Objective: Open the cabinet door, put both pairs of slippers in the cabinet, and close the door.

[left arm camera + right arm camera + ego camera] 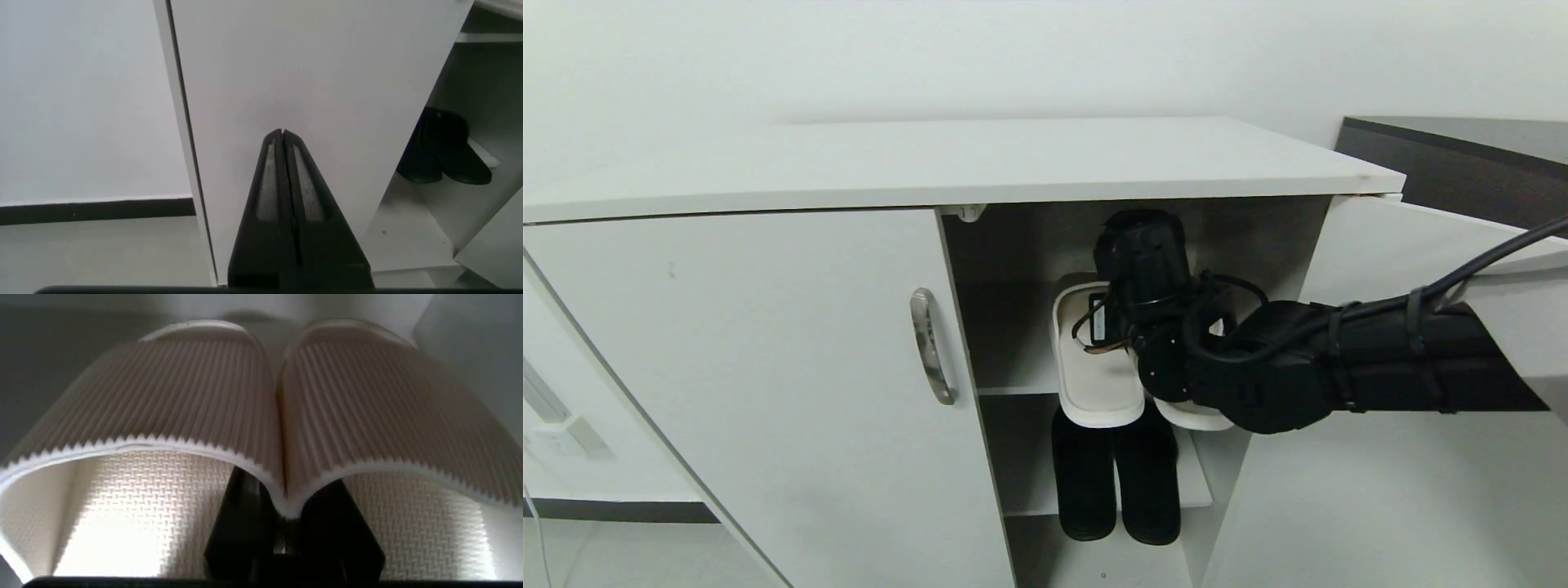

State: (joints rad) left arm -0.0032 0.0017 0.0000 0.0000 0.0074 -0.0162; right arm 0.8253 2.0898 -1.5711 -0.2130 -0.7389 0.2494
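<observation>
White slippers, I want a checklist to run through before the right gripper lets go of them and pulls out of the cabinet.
1. The right door is swung open: ok.
2. The black slippers sit side by side on the lower shelf: ok.
3. The right gripper is shut on the white slippers where their straps meet: ok.
4. The white slippers are fully on the upper shelf: not ok, their heels overhang its front edge.
5. The white slippers rest flat on that shelf: cannot tell, their undersides are hidden.
6. The left gripper is shut, outside, in front of the closed left door: ok.
</observation>
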